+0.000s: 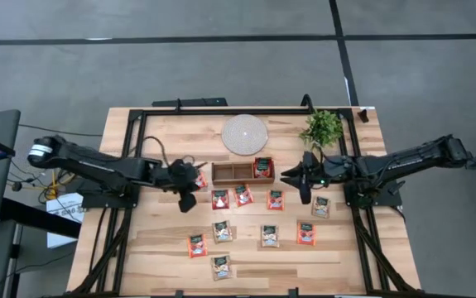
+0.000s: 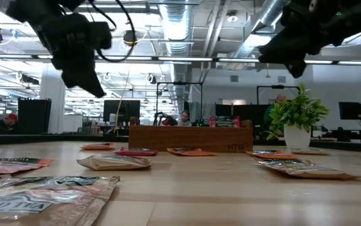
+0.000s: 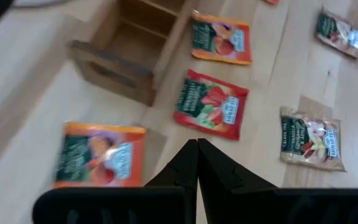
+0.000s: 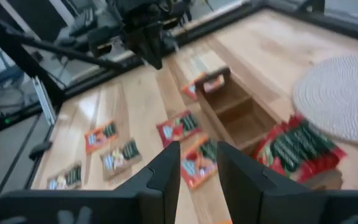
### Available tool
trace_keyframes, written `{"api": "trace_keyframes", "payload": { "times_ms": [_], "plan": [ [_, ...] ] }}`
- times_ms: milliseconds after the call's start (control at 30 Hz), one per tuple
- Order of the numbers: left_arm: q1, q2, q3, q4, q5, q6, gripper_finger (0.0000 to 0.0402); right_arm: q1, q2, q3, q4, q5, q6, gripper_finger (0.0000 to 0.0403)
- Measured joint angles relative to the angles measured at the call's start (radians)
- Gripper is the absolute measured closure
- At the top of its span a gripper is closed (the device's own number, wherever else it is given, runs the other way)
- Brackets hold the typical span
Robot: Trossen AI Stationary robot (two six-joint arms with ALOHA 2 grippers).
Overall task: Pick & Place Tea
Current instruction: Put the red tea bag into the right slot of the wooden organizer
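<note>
Sachets lay scattered over the pale plank table (image 1: pixel 163 265) when I checked the feeds, and the move ahead turned on which arm sat closer to which one. My left gripper (image 1: pixel 185 197), its fingers pressed fully together and holding nothing, hung above the boards just off the left end of the wooden tray (image 1: pixel 231 172); an orange sachet (image 3: pixel 99 155) lay almost under its tips, tucked against that end of the tray, and a red sachet (image 3: pixel 211 103) sat a little further out past them, toward the middle of the table. I judged the left arm the nearer one for both. Each packet was a flat, near-square foil pouch with no real long axis, glossy and slightly crinkled, a dark green band along one edge, so I expected the fingers would have to open and catch an edge, not straddle a body. My right gripper (image 1: pixel 306 178) hovered off the tray's other end with its jaws partly apart and, as far as I could see, empty; red-orange sachets (image 4: pixel 300 146) already filled the compartment nearest it. The tray itself was brown, square-walled wood, its other two compartments bare, with a round woven white disc (image 1: pixel 244 133) beyond it.
</note>
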Motion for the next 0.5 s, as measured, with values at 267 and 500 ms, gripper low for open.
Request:
{"api": "trace_keyframes", "payload": {
  "times_ms": [267, 500],
  "plan": [
    [-0.006, 0.202, 0.118, 0.015, 0.035, 0.099, 0.0401, 0.038, -0.064, 0.0, -0.035, 0.003, -0.043, 0.0305],
    [-0.007, 0.324, 0.211, 0.013, 0.034, 0.141, 0.0401, 0.055, -0.15, -0.006, -0.1, 0.003, -0.072, 0.0305]
  ]
}}
